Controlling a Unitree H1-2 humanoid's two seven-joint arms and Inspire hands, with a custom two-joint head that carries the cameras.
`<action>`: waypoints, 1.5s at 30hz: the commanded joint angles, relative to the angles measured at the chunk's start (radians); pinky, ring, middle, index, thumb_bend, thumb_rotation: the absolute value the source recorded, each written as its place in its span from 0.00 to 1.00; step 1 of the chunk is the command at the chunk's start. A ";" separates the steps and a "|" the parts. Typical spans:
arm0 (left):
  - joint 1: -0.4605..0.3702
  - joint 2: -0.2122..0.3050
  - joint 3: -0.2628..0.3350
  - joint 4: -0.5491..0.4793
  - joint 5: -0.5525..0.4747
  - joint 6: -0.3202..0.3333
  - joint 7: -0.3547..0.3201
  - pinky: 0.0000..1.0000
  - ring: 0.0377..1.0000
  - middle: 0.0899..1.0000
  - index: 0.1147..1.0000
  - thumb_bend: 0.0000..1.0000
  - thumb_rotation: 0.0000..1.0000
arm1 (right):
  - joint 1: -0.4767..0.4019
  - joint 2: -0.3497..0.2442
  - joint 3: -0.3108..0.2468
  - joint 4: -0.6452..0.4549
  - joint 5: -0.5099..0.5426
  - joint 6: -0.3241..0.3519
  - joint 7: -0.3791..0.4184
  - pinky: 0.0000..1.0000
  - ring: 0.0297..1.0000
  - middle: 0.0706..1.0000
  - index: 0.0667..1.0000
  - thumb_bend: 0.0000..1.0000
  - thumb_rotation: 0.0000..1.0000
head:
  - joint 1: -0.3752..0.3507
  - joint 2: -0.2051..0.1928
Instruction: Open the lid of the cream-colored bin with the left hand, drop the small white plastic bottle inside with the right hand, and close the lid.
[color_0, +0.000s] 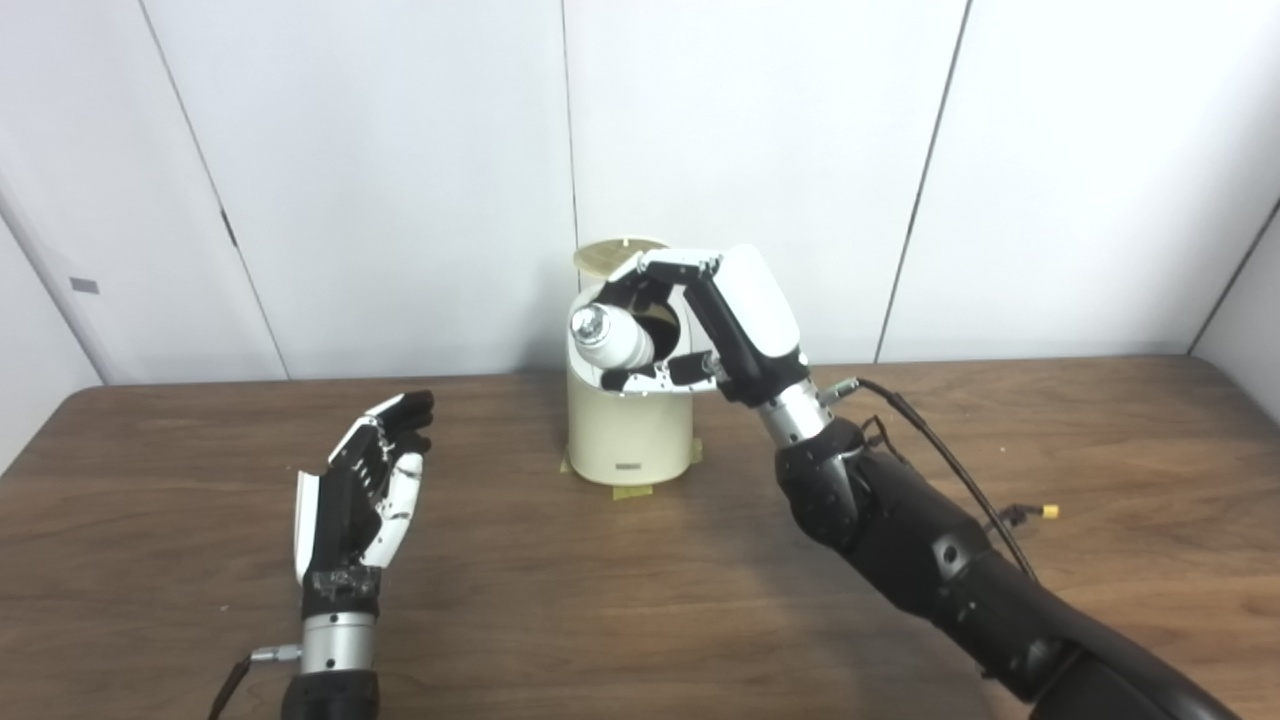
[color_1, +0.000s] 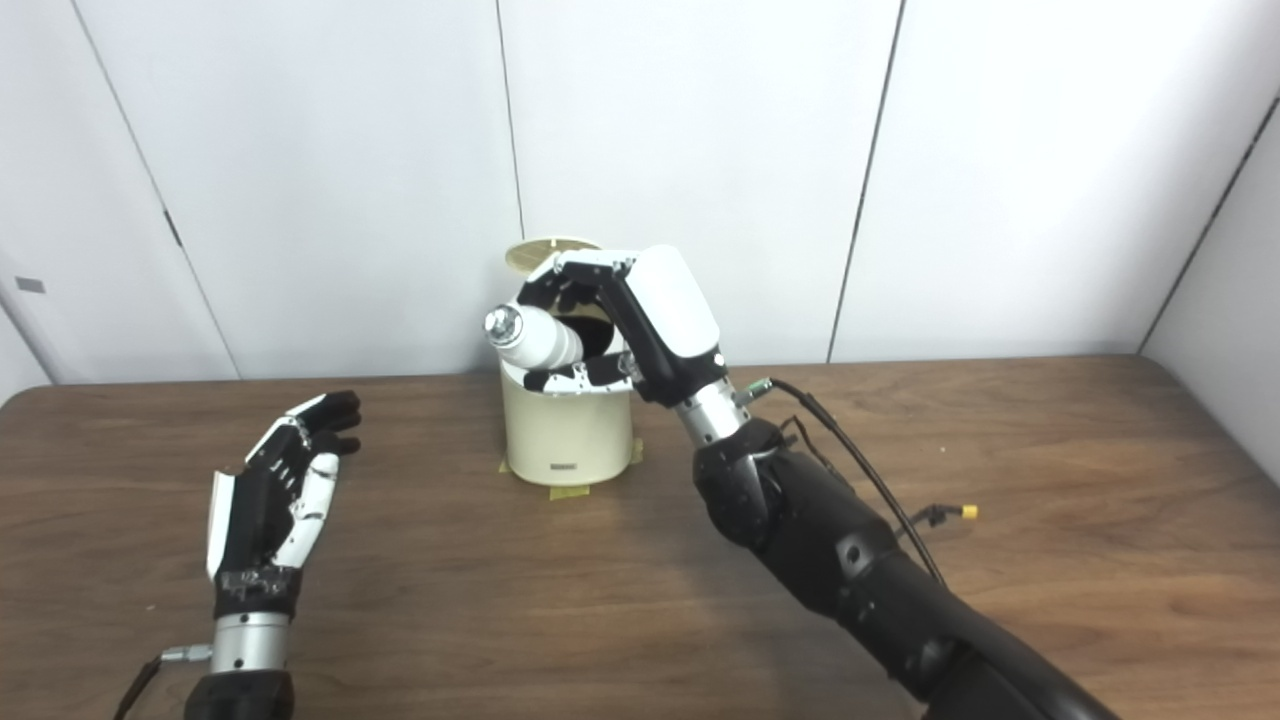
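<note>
A: Which step is this, would you say?

B: The drop, I think. The bin (color_0: 628, 430) has its lid (color_0: 612, 255) tipped up at the back, and the right hand (color_0: 715, 325) holds the bottle (color_0: 612, 338) lying on its side over the open mouth, cap end pointing left.

A: Are the fingers firm on it?

B: They look curled round it, fingers (color_0: 668, 268) over the top and the thumb underneath. The bottle sits just above the front rim, partly over the hole; whether it touches the rim I cannot tell.

A: And the left hand (color_1: 278, 492)?

B: Well apart from the bin, upright above the desk (color_0: 640, 600), fingers half curled and holding nothing. It isn't on the lid, so the lid seems to stay up by itself.

A: So what does the next move call for?

B: Probably shifting the bottle a little further over the opening, then spreading the fingers so it falls in. Lying crosswise, it could catch on the rim. After that the lid has to come down.

A: What about the surroundings?

B: A dark wood-grain desk, yellowish tape (color_1: 567, 490) at the foot of the bin, a black cable (color_0: 940, 450) trailing from the right arm, and plain white wall panels (color_0: 380, 180) behind.
</note>
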 joint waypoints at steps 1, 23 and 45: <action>0.081 -0.023 -0.019 0.050 0.036 -0.035 0.006 0.70 0.76 0.76 0.73 0.31 0.60 | -0.071 -0.010 0.004 0.004 0.006 -0.024 -0.034 0.39 0.42 0.45 0.45 0.52 0.00 | 0.002 0.002; 0.091 -0.032 -0.030 0.031 0.067 -0.038 0.022 0.67 0.75 0.75 0.72 0.30 0.58 | -0.124 0.009 0.099 0.123 -0.013 -0.024 -0.170 0.37 0.41 0.45 0.46 0.52 0.00 | 0.027 0.003; 0.097 -0.036 -0.031 0.015 0.058 -0.031 0.015 0.68 0.76 0.75 0.73 0.29 0.59 | -0.101 0.009 0.109 0.155 -0.001 -0.024 -0.180 0.37 0.42 0.45 0.45 0.52 0.00 | 0.032 0.008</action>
